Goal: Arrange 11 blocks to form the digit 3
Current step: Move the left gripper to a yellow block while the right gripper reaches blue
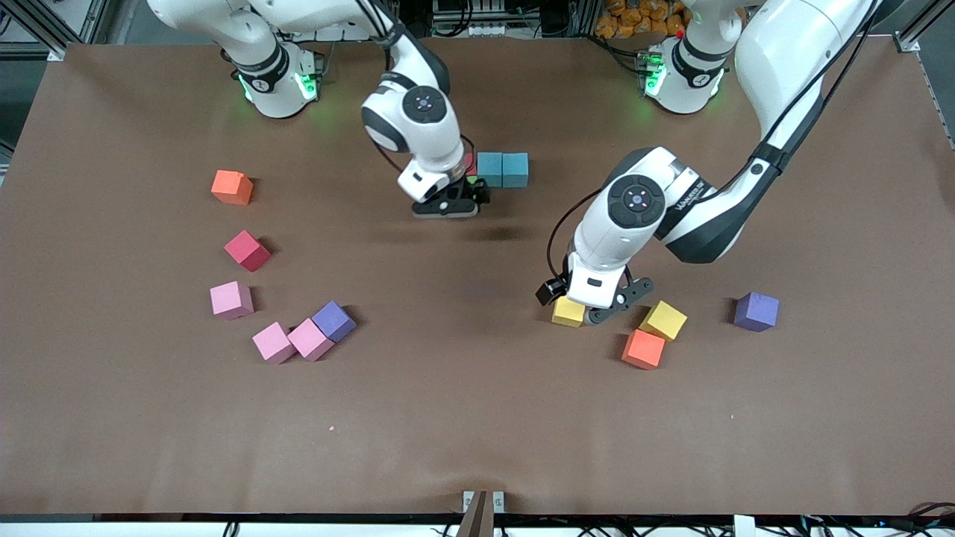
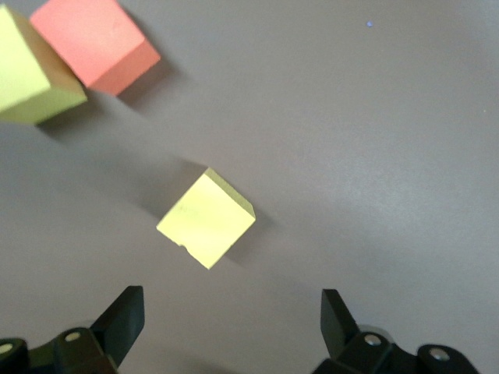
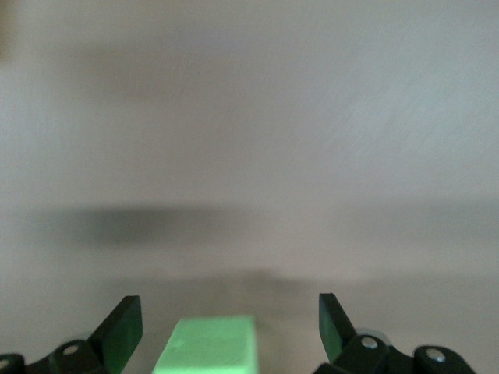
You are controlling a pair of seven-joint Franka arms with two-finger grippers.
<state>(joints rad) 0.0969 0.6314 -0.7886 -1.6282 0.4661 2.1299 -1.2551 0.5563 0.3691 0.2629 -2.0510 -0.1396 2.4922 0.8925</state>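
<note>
Blocks lie scattered across the table, and you have only a short row begun: two cyan blocks sit side by side, touching, near the robots' bases. Your right gripper is low beside that row, fingers spread apart, with a green block between them but not clamped; a sliver of red shows at the wrist in the front view, part of a red block at the end of the cyan row.

Your left gripper hangs high over a yellow block, jaws released and wide, the cube lying free on the table between the finger lines in the left wrist view. A second yellow block and an orange block touch each other close by, and a purple block sits toward the left arm's end.

Toward the right arm's end you have another orange block, a red block, three pink blocks, and a second purple block touching one pink.
</note>
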